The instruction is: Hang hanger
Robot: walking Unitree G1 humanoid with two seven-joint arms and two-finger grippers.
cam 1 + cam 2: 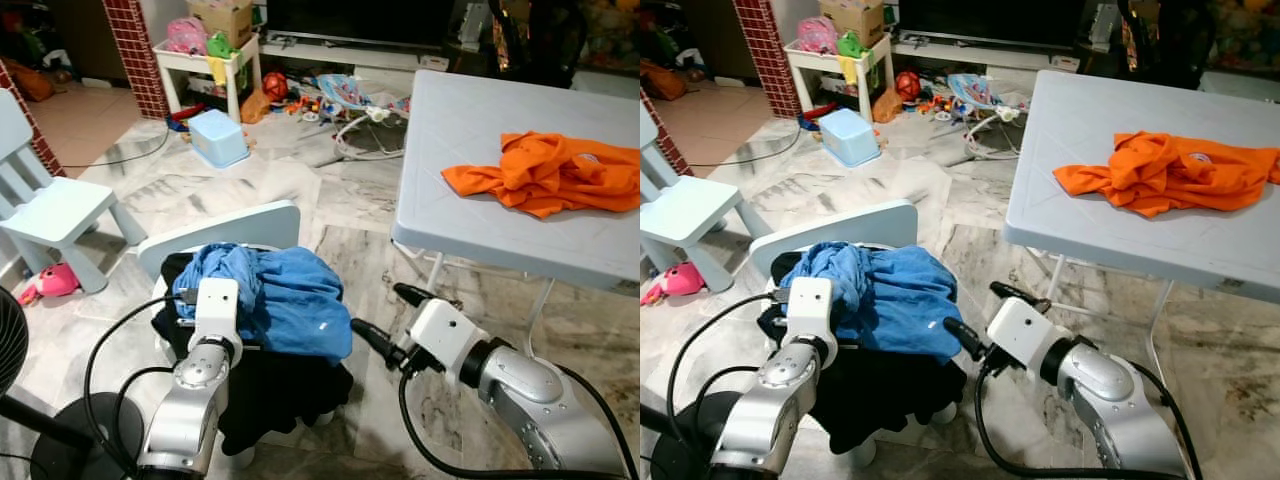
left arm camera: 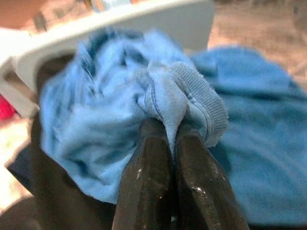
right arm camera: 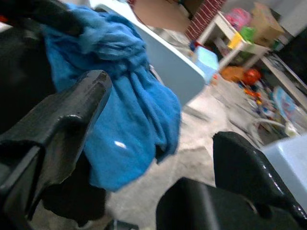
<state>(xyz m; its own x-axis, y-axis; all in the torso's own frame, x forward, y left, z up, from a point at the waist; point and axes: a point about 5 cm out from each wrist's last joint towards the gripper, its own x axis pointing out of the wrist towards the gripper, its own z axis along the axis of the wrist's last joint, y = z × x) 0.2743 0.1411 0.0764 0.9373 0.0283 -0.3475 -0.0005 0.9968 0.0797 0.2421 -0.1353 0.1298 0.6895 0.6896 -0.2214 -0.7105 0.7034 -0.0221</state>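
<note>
Left wrist view: the left gripper [image 2: 168, 129] pinches a ribbed fold of the blue shirt [image 1: 285, 300], heaped with black clothes [image 1: 275, 395] on a small white chair [image 1: 225, 230]. Just beside that heap, the right gripper [image 1: 385, 315] hangs spread apart, holding nothing. Beyond it, an orange shirt [image 1: 545, 175] lies on the folding table [image 1: 450, 130].

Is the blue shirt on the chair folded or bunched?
Bunched: the blue shirt lies crumpled over the chair, its ribbed edge pinched in the left hand.

Black garment [image 1: 270, 395] largely buried under crumpled blue cotton shirt [image 1: 290, 300]. White plastic chair's seat [image 1: 225, 232] covered by both. Grey folding table [image 1: 480, 150] cropped at right edge. Toys beyond too small to identify.
</note>
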